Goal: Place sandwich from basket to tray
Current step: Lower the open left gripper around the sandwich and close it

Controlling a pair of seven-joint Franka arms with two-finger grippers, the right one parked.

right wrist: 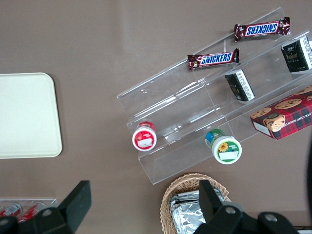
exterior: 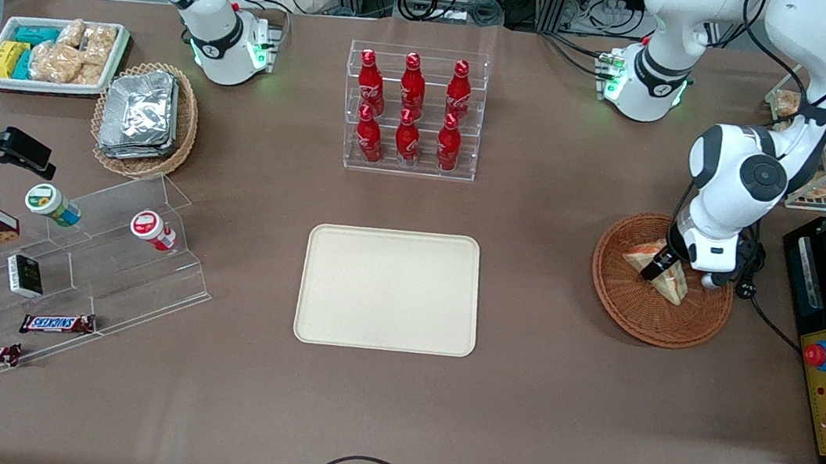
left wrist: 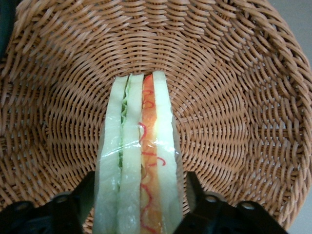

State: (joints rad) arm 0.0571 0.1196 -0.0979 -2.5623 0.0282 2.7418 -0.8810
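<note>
gripper in basket | jaws straddle sandwich, grip unclear | cut edge up

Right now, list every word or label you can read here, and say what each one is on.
"SNICKERS": candy bar on the clear stepped stand.
"SNICKERS": second candy bar on the same stand.
Red bottles: white script too small to read.
Black boxes, cookie box, jar lids: print unreadable.
Sandwich, with the gripper around it in the basket: no text.
</note>
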